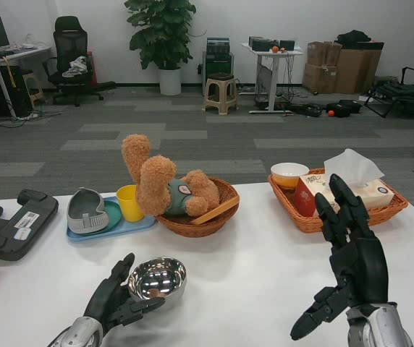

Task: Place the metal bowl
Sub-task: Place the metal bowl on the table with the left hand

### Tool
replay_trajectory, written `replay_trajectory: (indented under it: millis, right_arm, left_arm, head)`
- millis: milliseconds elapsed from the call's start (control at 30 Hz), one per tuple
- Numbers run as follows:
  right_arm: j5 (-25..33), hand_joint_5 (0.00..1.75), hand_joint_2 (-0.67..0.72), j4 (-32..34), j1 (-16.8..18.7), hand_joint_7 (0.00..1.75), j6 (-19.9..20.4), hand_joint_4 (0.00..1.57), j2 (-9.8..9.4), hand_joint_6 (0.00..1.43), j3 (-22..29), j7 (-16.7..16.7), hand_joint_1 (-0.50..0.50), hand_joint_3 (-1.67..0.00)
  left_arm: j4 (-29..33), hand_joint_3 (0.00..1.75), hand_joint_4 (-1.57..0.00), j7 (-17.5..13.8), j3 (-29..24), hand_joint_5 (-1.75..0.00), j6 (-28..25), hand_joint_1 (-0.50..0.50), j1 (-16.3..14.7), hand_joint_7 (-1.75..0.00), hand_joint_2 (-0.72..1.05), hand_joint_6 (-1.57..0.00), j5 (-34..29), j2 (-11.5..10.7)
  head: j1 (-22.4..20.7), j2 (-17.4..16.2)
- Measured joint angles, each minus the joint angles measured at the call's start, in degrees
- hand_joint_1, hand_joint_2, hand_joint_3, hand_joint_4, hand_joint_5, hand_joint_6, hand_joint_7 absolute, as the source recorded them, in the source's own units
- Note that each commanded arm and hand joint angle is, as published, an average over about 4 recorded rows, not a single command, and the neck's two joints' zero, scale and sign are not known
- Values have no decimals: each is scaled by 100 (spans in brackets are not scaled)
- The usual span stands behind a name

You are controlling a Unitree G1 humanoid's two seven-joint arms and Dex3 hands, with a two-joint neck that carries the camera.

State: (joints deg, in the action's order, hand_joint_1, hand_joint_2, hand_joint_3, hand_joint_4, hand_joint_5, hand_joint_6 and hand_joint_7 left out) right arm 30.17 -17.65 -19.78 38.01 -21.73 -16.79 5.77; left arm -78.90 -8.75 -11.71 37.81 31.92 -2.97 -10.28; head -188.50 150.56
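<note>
The shiny metal bowl (158, 277) sits upright on the white table (250, 260) near the front, left of centre. My left hand (113, 300) lies just left of and below it with fingers spread. One finger points up beside the rim and the lower ones touch the bowl's near edge without closing round it. My right hand (352, 264) stands raised over the table's right side, fingers apart and holding nothing.
A wicker basket (218, 220) with a teddy bear (165, 189) stands behind the bowl. A blue tray (131, 228) with a yellow cup (128, 202) is at the left, a black device (11, 224) further left. An orange basket (315, 223) with tissues stands at the back right.
</note>
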Motion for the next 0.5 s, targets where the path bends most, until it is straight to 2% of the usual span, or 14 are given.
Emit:
replay_trajectory:
  millis: [167, 300, 400, 500]
  right_arm:
    - [13, 19, 72, 0, 0, 21, 0, 0, 0, 0, 0, 0, -12, 0]
    - [13, 19, 72, 0, 0, 21, 0, 0, 0, 0, 0, 0, -12, 0]
    - [13, 19, 72, 0, 0, 21, 0, 0, 0, 0, 0, 0, -12, 0]
    - [13, 19, 72, 0, 0, 21, 0, 0, 0, 0, 0, 0, -12, 0]
  left_arm:
    - [0, 2, 0, -190, 2, -92, 0, -50, 0, 0, 78, 0, 7, -19]
    - [1, 7, 0, -227, 10, -103, 1, -50, 0, 0, 100, 0, 31, -39]
    - [5, 9, 0, -221, 13, -103, 6, -50, 0, 0, 105, 0, 156, -72]
    - [7, 7, 0, -27, 16, -103, 47, -50, 0, 0, 105, 0, 444, -86]
  head:
    - [2, -31]
    - [-4, -36]
    - [-3, -51]
    - [-4, -75]
